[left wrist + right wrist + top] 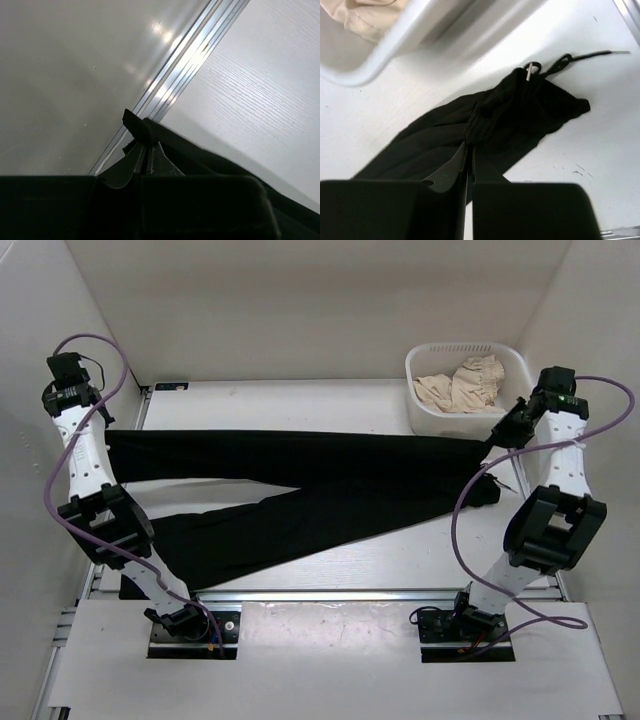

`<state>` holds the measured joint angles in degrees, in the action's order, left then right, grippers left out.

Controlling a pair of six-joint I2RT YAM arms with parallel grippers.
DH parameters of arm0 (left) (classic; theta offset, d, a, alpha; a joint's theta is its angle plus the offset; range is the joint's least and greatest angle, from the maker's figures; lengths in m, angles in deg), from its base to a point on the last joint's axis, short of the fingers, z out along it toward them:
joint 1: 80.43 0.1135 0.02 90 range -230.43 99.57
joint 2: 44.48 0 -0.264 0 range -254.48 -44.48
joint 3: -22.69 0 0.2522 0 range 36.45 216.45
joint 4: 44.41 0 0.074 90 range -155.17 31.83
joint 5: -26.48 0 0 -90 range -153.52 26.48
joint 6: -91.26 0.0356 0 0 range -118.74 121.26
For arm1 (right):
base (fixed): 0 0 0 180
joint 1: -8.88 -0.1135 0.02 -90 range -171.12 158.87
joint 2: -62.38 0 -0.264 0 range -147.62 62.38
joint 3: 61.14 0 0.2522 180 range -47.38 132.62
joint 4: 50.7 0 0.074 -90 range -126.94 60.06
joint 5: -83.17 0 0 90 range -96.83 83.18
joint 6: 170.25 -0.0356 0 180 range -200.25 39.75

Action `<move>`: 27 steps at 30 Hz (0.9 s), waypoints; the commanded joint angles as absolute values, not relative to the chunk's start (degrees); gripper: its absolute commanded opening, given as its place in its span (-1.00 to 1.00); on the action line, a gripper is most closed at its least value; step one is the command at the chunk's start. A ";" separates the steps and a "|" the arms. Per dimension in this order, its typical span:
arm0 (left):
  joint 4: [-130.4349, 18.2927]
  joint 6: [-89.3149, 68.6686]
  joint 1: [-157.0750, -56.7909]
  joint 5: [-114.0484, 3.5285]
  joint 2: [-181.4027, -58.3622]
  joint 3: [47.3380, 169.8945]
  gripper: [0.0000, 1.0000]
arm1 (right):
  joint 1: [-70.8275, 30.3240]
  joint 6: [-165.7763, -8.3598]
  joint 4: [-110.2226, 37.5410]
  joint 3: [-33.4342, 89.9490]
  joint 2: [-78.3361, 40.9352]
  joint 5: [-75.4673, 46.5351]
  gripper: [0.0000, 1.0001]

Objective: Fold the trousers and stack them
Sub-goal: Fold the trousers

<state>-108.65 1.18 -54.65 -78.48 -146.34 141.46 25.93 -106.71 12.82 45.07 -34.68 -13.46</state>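
My left gripper (148,149) is pressed shut on 1 leg end of the trousers (300,465), at the left edge of the table (400,550). That leg runs taut across to my right gripper (469,147), whose jaws pinch the bunched waist. The 2nd leg slants toward the near left. Just behind the waist stands a basket (416,400) holding beige cloth (460,388).

both the left arm (85,455) and right arm (560,475) were white shells dotted with small dark holes, linked by chunky black joints. a loose purple cable (52,490) ran up each — from black base plates (190,632) just nearer than the aluminium rail (330,595). the right gripper (468,147) ended in thin dark blades.
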 commanded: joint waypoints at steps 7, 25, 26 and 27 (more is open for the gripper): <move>-107.31 1.26 -51.96 -81.46 -140.72 137.35 -0.72 | 26.54 -108.72 27.38 31.72 -7.60 -1.30 -0.99; -107.31 1.26 -60.04 -86.11 -175.95 173.11 -0.72 | 22.24 -107.86 22.91 71.07 -50.18 0.47 -0.99; -105.65 1.26 -60.04 -83.59 -176.05 173.90 -0.72 | 22.23 -107.85 22.92 75.10 -54.64 0.99 -0.99; -104.16 1.26 -60.91 -84.08 -176.05 171.99 -0.72 | 22.23 -107.85 23.53 76.36 -56.34 1.69 -0.99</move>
